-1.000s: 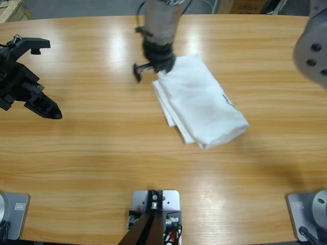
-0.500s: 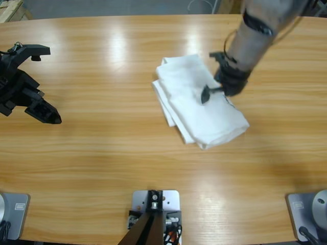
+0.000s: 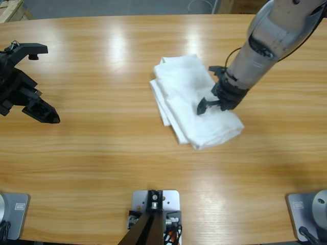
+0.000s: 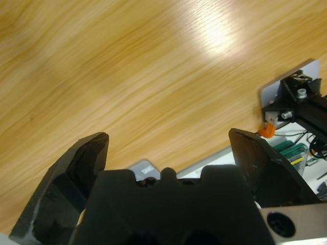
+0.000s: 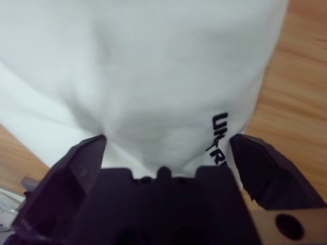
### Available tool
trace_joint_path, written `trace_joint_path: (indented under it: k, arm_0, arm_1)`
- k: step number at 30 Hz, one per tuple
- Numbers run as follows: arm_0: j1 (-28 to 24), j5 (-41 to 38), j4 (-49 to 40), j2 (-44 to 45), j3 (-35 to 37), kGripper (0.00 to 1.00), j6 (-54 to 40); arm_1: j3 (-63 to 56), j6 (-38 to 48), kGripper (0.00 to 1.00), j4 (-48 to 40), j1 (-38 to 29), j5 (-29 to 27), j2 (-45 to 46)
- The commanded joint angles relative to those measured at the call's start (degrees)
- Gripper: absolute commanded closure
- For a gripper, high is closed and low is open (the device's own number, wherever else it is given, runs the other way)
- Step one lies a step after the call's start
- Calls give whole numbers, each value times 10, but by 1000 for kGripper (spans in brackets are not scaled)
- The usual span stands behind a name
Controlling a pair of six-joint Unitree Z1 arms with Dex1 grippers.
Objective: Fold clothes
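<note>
The clothes are one white T-shirt [image 3: 191,102], folded into a thick oblong bundle slanting across the table's middle right. In the right wrist view the T-shirt [image 5: 153,66] fills the frame, with black lettering [image 5: 218,133] near its edge. My right gripper [image 3: 206,89] comes in from the upper right and sits low over the bundle's right side. It is open, jaws spread wide with white fabric ahead of and between them [image 5: 166,139]. My left gripper [image 3: 45,84] is far off at the table's left end, open over bare wood [image 4: 167,138].
The long wooden table [image 3: 102,153] runs the width of the high view. The right arm's silver forearm [image 3: 265,46] crosses the upper right corner. The left wrist view looks past the table's edge to rig hardware [image 4: 294,107].
The right arm swept from the bundle's upper left corner across to its right side and lowered there. The bundle's right end shifted slightly left. The left gripper barely moved.
</note>
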State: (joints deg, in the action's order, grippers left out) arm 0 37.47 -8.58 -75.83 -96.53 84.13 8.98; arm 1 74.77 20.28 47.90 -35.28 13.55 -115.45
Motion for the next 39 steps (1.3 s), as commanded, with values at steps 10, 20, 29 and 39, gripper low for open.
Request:
trace_joint_path:
  k: [10,20,29,39]
  arm_0:
    - [-5,11,3,19,-21,82,2]
    - [-8,11,3,28,-32,82,2]
    - [-15,14,10,26,-34,82,3]
    - [-8,-5,114,13,-52,82,17]
  arm_1:
    - [291,36,27,120,-126,20,-189]
    - [705,33,27,358,-182,31,-370]
    - [608,-6,27,400,-86,-54,-210]
    - [130,-21,27,198,23,-50,214]
